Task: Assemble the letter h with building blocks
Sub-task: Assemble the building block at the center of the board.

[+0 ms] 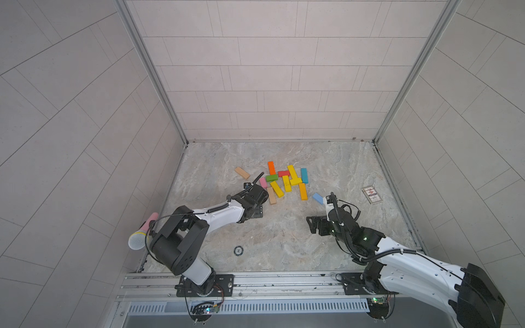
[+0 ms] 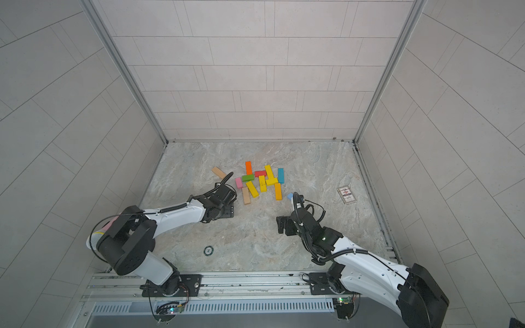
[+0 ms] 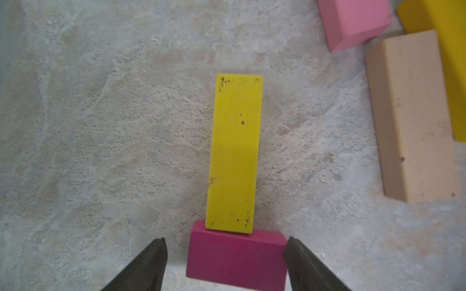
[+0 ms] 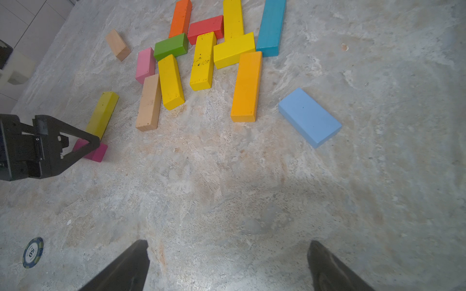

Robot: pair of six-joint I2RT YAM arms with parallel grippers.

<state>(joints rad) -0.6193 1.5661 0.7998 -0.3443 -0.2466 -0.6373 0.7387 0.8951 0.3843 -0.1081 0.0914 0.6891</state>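
In the left wrist view my left gripper (image 3: 226, 239) stands open astride a short magenta block (image 3: 237, 259) lying on the table. One finger (image 3: 307, 267) is at the block's end, while a gap shows at the other finger. A yellow-green block (image 3: 234, 151) butts its end on the magenta one. The arm hides both blocks in both top views. The other building blocks (image 1: 287, 181) lie clustered mid-table, with a light blue block (image 4: 309, 117) apart from them. My right gripper (image 4: 228, 241) hovers open over bare table, nearer than that cluster.
A plain wood block (image 3: 413, 118) and a pink block (image 3: 353, 20) lie close beside the left gripper. At the right side of the table sits a white printed card (image 1: 372, 195). A poker chip (image 1: 238, 250) lies near the front, and a microphone (image 1: 140, 235) leans at the left edge.
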